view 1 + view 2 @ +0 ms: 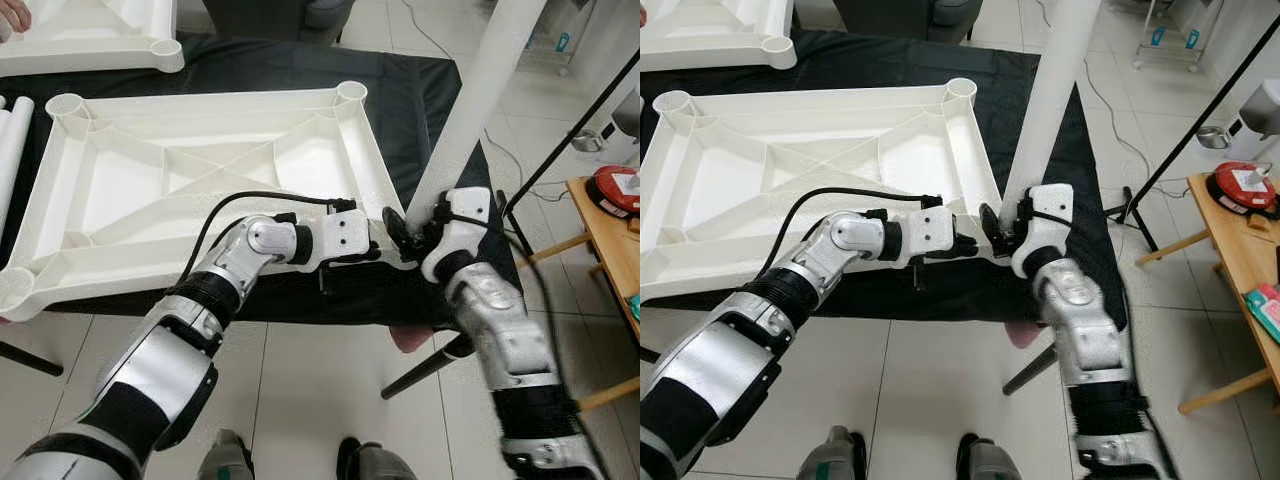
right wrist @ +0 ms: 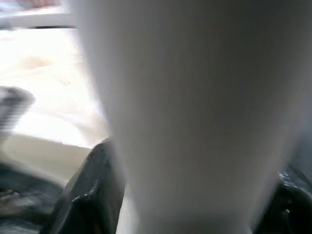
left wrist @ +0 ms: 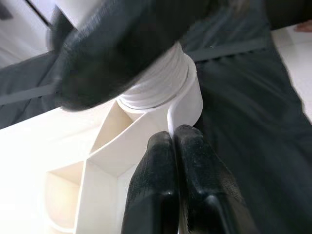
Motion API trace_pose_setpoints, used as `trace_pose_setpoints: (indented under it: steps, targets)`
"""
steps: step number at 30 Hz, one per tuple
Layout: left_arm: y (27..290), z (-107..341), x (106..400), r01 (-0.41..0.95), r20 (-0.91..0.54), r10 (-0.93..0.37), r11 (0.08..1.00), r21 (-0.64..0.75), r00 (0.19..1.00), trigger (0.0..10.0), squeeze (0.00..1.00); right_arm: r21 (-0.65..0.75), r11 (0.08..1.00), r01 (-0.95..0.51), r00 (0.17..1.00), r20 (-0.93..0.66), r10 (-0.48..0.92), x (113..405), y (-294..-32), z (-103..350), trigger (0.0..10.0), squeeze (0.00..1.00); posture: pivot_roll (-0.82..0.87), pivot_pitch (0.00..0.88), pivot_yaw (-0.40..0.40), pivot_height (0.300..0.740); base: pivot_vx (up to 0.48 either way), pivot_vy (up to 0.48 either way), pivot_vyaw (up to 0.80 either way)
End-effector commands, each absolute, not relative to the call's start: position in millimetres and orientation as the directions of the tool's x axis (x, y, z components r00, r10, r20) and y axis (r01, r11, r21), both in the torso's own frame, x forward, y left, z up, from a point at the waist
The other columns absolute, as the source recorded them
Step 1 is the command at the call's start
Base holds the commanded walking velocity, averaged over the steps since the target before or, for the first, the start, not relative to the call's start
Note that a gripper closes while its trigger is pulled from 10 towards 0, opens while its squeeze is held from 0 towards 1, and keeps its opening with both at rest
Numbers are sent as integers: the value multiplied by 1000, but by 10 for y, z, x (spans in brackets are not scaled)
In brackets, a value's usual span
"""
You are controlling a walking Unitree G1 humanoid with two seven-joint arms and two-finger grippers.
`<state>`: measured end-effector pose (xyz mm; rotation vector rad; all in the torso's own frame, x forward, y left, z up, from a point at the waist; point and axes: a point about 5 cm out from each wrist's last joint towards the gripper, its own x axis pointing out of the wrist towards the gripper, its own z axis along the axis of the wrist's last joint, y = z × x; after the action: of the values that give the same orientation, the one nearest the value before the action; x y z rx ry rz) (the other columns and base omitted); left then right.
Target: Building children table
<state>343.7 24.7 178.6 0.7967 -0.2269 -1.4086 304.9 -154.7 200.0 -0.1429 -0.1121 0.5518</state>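
- Left wrist view shows the leg's (image 3: 161, 83) threaded end sitting in the corner socket (image 3: 187, 105) of the upturned tabletop (image 1: 200, 170), which lies on a black cloth (image 1: 420, 100).
- The right gripper (image 1: 412, 232) clasps the leg low down.
- The left gripper (image 3: 178, 146) pinches the socket's rim, fingers pressed together.
- Judgement: keep the leg square to the socket while twisting, or the threads may cross.

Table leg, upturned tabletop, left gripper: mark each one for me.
table leg (image 1: 1040, 120), right eye view, mid-shaft of the white tube.
upturned tabletop (image 1: 200, 165), left eye view, ribbed underside where the ribs cross.
left gripper (image 3: 175, 146), left wrist view, fingertips pinching the corner socket's wall.
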Motion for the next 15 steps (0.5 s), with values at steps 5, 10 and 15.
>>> trace_pose_setpoints:
  steps: [5,10,15]
  targets:
    - [208,1709,3149,708,-494,-857,-441,551,-150,0,0,-211,618,-758,634,-14,773,2903,-1450,1990,10000,0,135,156,-23,740,0,0,0]
    - [234,1682,3122,705,-501,-850,-454,545,-160,0,0,-234,572,-786,598,-52,800,2915,-1489,1994,10000,0,136,153,-24,740,0,0,0]
    - [201,1713,3124,708,-481,-864,-433,558,-149,0,0,-240,635,-735,668,-97,737,3039,-1519,1864,0,0,139,151,-27,740,0,0,0]
